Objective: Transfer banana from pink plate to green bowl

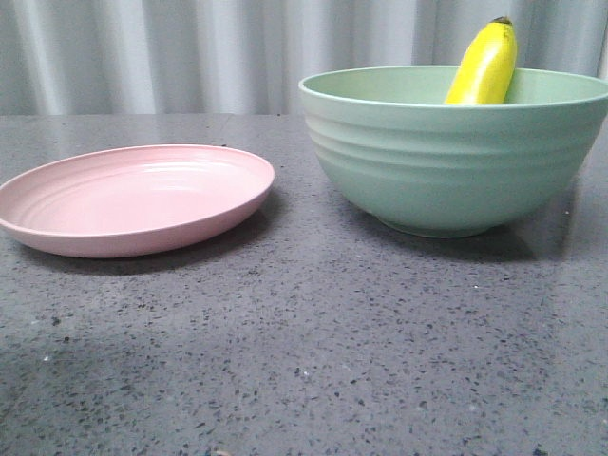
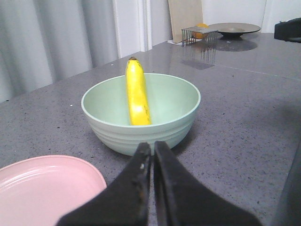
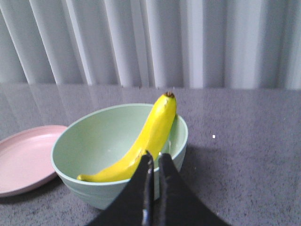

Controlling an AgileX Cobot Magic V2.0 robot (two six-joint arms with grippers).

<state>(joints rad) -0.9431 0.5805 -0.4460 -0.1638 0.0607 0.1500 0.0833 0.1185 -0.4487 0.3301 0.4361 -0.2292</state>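
The yellow banana (image 1: 484, 65) leans inside the green bowl (image 1: 446, 161) at the right, its dark tip poking above the far rim. The pink plate (image 1: 133, 199) lies empty at the left. In the left wrist view the banana (image 2: 136, 94) rests in the bowl (image 2: 141, 113), the plate (image 2: 44, 190) is close by, and my left gripper (image 2: 152, 146) is shut with nothing in it, short of the bowl. My right gripper (image 3: 154, 157) is shut and empty too, just in front of the bowl (image 3: 117, 150) and banana (image 3: 148, 139). Neither gripper shows in the front view.
A dark speckled tabletop (image 1: 304, 351) holds both dishes. Pleated grey curtains (image 1: 190, 52) hang behind. Far off in the left wrist view stand a wire basket (image 2: 198, 36) and a dark shallow dish (image 2: 234, 29).
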